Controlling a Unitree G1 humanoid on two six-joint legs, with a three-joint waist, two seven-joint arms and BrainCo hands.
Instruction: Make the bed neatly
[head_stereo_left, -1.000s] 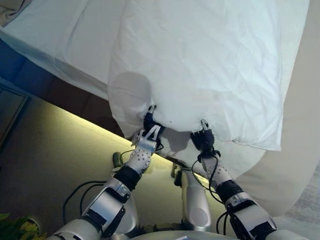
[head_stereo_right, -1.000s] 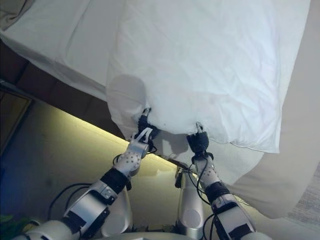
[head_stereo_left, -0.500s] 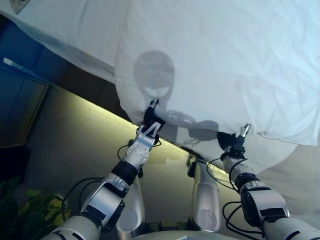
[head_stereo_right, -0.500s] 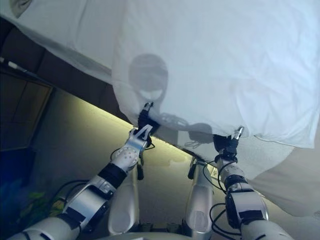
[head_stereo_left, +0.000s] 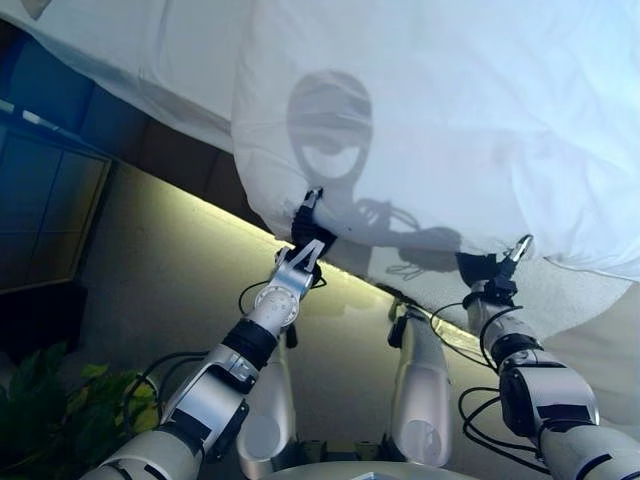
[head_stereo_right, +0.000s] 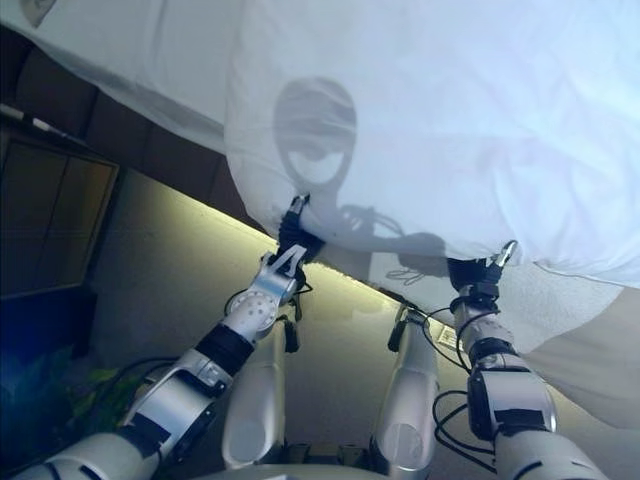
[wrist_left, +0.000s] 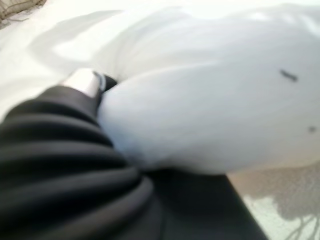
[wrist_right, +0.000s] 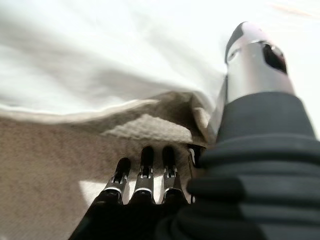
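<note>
A big white pillow (head_stereo_left: 440, 110) lies across the bed, its near edge hanging over the bed's side. My left hand (head_stereo_left: 303, 232) is shut on that edge near its left corner; in the left wrist view the white cloth (wrist_left: 210, 115) bulges out right past the hand's cover. My right hand (head_stereo_left: 490, 272) is open at the same edge further right. In the right wrist view its thumb (wrist_right: 252, 55) lies over the white cloth and its fingers (wrist_right: 145, 175) stand open beneath it, above the beige cover (wrist_right: 60, 165).
A white sheet (head_stereo_left: 150, 60) covers the bed to the left of the pillow. A beige cover (head_stereo_left: 600, 330) hangs at the right. The dark bed base (head_stereo_left: 170, 160) has a lit strip along its foot. A green plant (head_stereo_left: 50, 400) stands at lower left.
The camera has shifted. My right hand has moved right along the pillow's near edge, so the hands are further apart. The left hand keeps its hold.
</note>
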